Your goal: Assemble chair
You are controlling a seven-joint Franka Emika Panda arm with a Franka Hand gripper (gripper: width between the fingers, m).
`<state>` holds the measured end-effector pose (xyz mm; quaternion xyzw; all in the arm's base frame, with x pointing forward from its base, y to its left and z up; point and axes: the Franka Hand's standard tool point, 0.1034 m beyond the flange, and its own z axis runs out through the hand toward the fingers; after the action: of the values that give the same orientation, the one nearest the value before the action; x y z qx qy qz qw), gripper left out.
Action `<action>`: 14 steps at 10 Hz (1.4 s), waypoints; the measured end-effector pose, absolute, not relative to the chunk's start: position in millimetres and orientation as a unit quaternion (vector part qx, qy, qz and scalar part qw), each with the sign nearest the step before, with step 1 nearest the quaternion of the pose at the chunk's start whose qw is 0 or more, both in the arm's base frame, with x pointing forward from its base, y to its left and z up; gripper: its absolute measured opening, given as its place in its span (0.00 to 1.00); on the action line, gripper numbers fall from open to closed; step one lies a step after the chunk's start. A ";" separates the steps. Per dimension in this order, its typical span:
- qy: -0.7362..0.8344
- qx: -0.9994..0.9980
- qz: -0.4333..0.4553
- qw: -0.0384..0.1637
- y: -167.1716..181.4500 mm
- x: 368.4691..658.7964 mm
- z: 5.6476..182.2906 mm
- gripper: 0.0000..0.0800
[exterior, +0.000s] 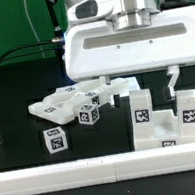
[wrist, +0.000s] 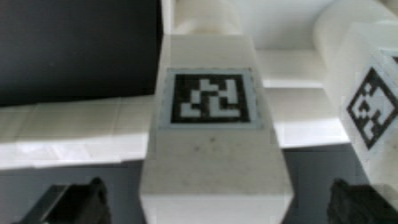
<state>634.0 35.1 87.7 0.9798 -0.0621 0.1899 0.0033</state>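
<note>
1. White matte plastic: the chair lay in loose pieces on the dark tabletop. They were spread from the far left to the exterior view's right, behind the plain white border rail.
2. Labels: each piece bore black-and-white square tags with a blocky code pattern. I could not tell whether any held writing.
3. The flat slab lay flat toward the exterior view's left, with its tags facing up.
4. Short square blocks: one block stood alone in front of the slab, apart from it. The other block sat just beside the slab's near edge.
5. The stepped piece stood on the exterior view's right against the rail, with two upright posts. Both post tags faced the camera.
6. Wrist view: a long flat bar, smooth and square-edged, carried a central tag with a crisp pattern. A second tag sat tilted on a neighbouring white part and was cut off by the frame edge.
7. The tool was spread. Its dark fingers stood one on each side of the bar, with a gap showing on both sides, and pinched nothing.
8. In the exterior view the glossy white robot arm hung over the stepped piece.
</note>
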 end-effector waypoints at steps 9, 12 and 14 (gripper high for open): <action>-0.184 0.982 -0.025 -0.022 29.2 625.9 83.2 0.41; -0.305 0.952 -0.028 -0.019 30.8 626.4 82.5 0.36; -0.394 0.919 -0.024 -0.019 39.0 636.1 82.3 0.36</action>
<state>636.1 39.0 82.3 0.9187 -0.3938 -0.0242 -0.0191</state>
